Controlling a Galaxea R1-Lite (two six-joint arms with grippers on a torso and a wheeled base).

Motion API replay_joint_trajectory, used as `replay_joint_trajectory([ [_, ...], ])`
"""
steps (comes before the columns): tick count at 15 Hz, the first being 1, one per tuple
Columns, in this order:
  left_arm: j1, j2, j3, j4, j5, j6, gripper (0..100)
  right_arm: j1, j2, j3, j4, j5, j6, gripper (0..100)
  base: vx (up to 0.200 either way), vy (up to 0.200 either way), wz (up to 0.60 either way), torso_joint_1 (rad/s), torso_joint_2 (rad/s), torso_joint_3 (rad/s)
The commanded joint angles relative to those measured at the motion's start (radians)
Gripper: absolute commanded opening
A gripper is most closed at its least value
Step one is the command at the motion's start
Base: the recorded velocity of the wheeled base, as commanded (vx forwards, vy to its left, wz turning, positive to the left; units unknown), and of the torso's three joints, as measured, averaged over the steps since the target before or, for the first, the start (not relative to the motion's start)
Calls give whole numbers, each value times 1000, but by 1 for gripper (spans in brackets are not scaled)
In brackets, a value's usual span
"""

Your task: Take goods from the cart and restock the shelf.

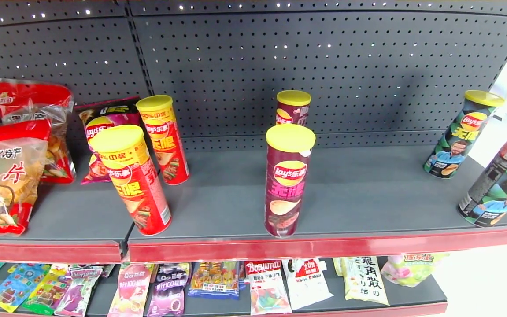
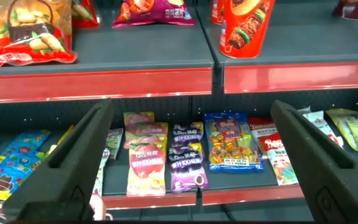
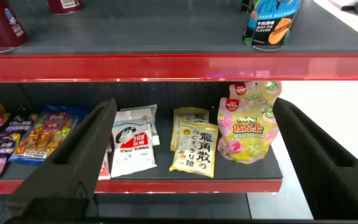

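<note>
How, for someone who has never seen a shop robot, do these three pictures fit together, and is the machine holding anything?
This is a two-armed robot facing a shop shelf. The wide picture comes from a camera on its head, looking down at the upper shelf. On it are snack bags at the robot's left, then two red cans, two maroon cans and two dark cans, all standing with yellow lids on. Flat sweet packets lie on the lower shelf.

The other two pictures come from cameras on the wrists. The pair of dark prongs in each is that arm's own gripper: the left gripper and the right gripper. Both are spread wide with nothing between the prongs, so nothing is held. Each wrist camera faces the lower shelf from the front.
</note>
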Motion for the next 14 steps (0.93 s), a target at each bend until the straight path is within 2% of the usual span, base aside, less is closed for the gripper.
replay_joint_trajectory([
  [1, 0, 0, 0, 0, 0, 0, 100, 0, 2, 0, 0, 1, 0, 100, 0, 0, 0, 0, 0, 0],
  [14, 0, 0, 0, 0, 0, -1, 100, 0, 2, 0, 0, 1, 0, 100, 0, 0, 0, 0, 0, 0],
])
